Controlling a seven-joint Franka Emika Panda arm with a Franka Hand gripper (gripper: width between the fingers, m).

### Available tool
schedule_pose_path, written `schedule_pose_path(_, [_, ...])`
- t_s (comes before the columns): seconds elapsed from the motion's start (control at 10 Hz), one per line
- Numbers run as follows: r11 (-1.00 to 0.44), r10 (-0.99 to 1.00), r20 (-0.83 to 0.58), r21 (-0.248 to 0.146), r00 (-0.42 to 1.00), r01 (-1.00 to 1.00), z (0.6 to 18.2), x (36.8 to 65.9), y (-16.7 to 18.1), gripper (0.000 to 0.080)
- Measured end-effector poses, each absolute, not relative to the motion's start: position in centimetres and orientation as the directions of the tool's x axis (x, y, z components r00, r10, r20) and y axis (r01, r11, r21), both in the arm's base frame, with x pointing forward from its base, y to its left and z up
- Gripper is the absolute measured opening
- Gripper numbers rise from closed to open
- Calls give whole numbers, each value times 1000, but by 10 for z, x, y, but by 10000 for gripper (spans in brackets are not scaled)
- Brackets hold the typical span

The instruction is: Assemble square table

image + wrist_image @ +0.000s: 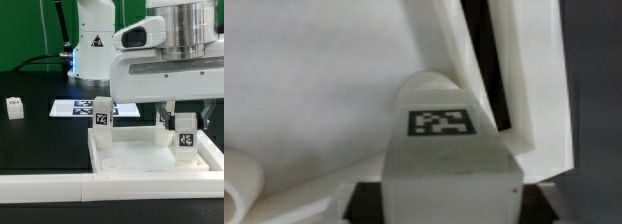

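The white square tabletop lies tray-side up with its raised rim showing. One tagged white leg stands upright at its far corner on the exterior view's left. My gripper is shut on a second tagged leg and holds it upright over the tabletop's corner on the exterior view's right. In the wrist view this leg sits between my gripper's dark pads, over the tabletop floor beside the rim. A third leg stands alone on the black table at the exterior view's left.
The marker board lies flat behind the tabletop. A long white bar-shaped wall runs along the front edge. The robot's base stands at the back. A rounded white shape shows at the wrist view's edge.
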State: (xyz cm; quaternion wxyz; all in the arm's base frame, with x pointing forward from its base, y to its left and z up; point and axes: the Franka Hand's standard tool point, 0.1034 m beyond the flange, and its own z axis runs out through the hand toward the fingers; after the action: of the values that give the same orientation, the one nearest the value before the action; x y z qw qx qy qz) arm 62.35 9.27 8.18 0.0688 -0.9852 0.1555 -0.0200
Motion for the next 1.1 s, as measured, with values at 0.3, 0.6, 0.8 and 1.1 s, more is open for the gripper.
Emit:
schedule_pose_path(0.3, [-756,-638,-43,-155,769,-635,82,625,98,290])
schedule_pose_path(0.6, [-361,-909,-158,-162,385,-918,80,626,104,290])
schedule_pose_path(0.8, [-149,-963,-207,-129,173,-980,78,624,110,291])
schedule_pose_path(1.1, [-97,-970,-213,-118,121,-988,78,624,111,366])
